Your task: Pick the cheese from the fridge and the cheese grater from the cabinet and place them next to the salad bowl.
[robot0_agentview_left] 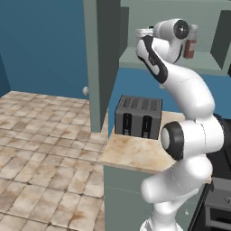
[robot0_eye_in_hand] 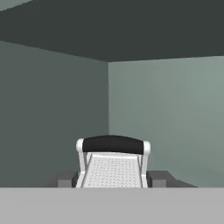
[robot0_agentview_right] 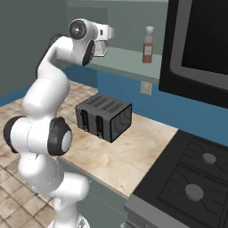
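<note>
Cheese grater (robot0_eye_in_hand: 113, 164): pale perforated face, white frame, black top handle; hand (robot0_eye_in_hand: 113, 179) closed on its sides inside cabinet (robot0_eye_in_hand: 57, 113).

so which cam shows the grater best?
Hand view: the pale metal cheese grater with a black handle sits centred between the pincer tips, inside the grey-green cabinet. In the left base view the hand hides it.

Arm raised high; tool (robot0_eye_in_hand: 112, 178) apparently clamped on something.
</note>
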{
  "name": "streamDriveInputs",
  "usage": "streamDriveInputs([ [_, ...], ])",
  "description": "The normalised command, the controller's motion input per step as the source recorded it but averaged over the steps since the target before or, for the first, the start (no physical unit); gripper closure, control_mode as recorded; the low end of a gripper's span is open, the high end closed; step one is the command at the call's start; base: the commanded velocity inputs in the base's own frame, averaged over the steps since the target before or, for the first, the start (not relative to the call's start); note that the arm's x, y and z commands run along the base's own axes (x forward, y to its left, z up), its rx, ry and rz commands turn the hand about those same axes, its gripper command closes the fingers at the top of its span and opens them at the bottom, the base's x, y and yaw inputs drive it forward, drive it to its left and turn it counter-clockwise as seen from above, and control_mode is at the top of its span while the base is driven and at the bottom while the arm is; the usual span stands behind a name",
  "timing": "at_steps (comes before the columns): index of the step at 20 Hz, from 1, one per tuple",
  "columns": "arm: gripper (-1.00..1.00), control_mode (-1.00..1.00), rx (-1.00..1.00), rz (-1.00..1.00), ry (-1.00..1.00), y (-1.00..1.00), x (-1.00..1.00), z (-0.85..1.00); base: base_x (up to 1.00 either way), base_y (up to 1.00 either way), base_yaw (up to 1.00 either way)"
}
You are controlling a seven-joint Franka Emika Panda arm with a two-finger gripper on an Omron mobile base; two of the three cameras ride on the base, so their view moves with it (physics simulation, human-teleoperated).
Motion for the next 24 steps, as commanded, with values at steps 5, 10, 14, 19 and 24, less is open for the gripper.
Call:
streamDriveInputs([
  [5,1.0,-1.0,0.0,-0.01,-0.04,-0.01,-0.93,0.47,0.0,0.0,0.0],
  [10,1.0,-1.0,0.0,0.0,0.03,-0.1,-0.94,0.31,0.0,0.0,0.0],
  [14,1.0,-1.0,0.0,0.0,0.1,-0.13,-0.92,0.02,0.0,0.0,0.0],
  [19,1.0,-1.0,0.01,0.0,0.0,-0.14,-0.76,-0.1,0.0,0.0,0.0],
  [24,1.0,-1.0,0.0,0.0,0.01,-0.02,-0.79,-0.42,0.0,0.0,0.0],
])
